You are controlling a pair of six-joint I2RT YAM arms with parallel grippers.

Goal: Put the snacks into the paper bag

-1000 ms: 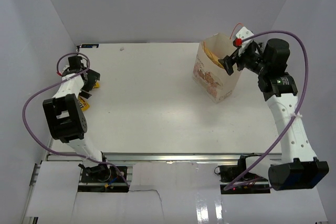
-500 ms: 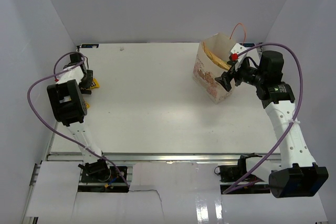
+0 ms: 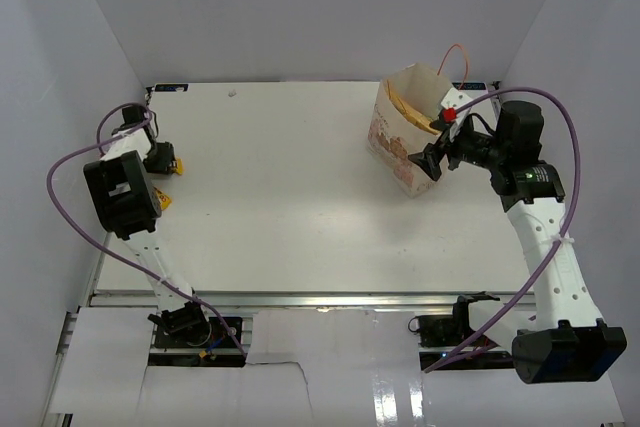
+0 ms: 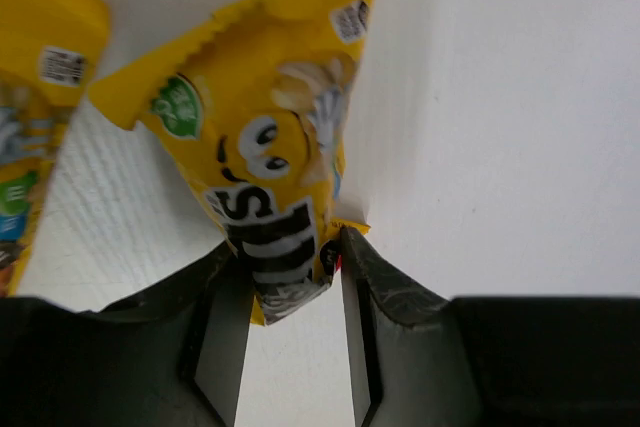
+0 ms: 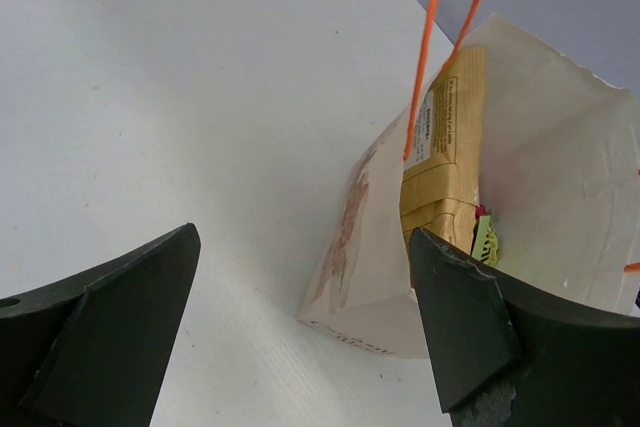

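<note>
In the left wrist view a yellow M&M's packet [image 4: 265, 137] lies on the white table, and my left gripper [image 4: 290, 252] is shut on its near end, one finger against each edge. A second yellow packet [image 4: 35, 97] lies just left of it. From above, the left gripper [image 3: 160, 155] is at the table's far left, with a bit of yellow packet [image 3: 179, 166] showing beside it. The paper bag [image 3: 400, 147] stands upright at the back right with a tan chip bag [image 5: 445, 147] and a pale green packet [image 5: 487, 237] inside. My right gripper [image 5: 300, 247] hangs open and empty just in front of the bag.
The bag's thin orange cord handle [image 5: 428, 57] rises above its rim. Another yellow scrap [image 3: 163, 202] lies near the left arm's elbow. White walls enclose the table on the left, back and right. The arms' purple cables loop over both sides.
My left gripper has closed from wide open onto the yellow packet and shifted slightly along the left edge. The right gripper, still open, has drawn back and down from the bag's mouth.
</note>
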